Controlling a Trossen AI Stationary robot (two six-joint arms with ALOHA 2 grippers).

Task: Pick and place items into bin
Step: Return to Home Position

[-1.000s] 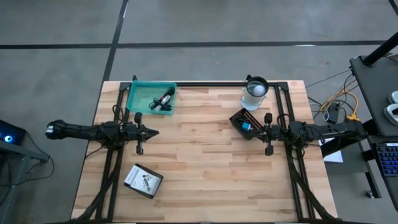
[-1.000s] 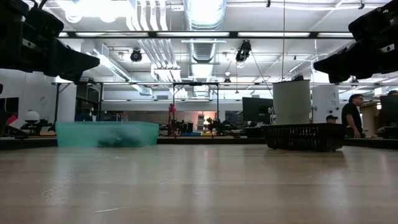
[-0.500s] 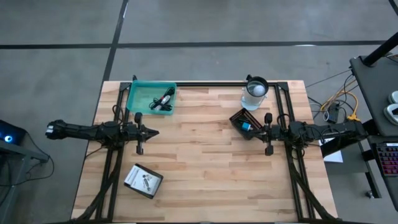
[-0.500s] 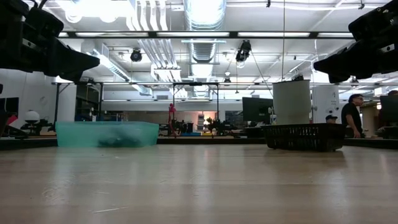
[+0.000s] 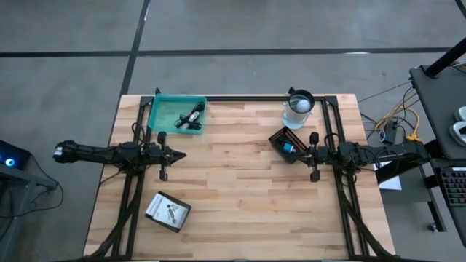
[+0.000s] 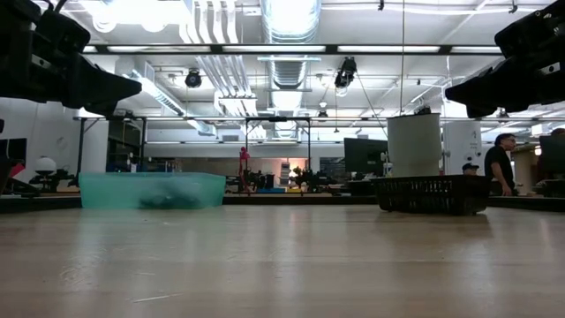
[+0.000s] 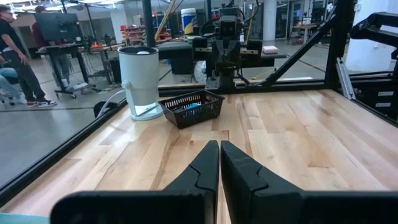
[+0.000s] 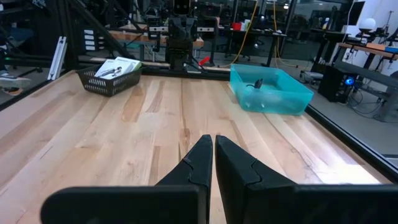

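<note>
A black-and-red cable (image 5: 192, 116) lies in the teal bin (image 5: 166, 110). A white box fills the left basket (image 8: 101, 86), and a blue item (image 7: 189, 106) sits in the right basket (image 7: 198, 116). The left gripper (image 7: 219, 144) and right gripper (image 8: 213, 139) hover with fingers pressed together, holding nothing.

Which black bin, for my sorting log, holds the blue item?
The black bin beside the white cup holds the blue item; the other black bin, lower left, holds a white box.

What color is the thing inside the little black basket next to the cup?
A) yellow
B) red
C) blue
C: in the high view, a blue item lies inside the black basket that sits right beside the white cup.
</note>
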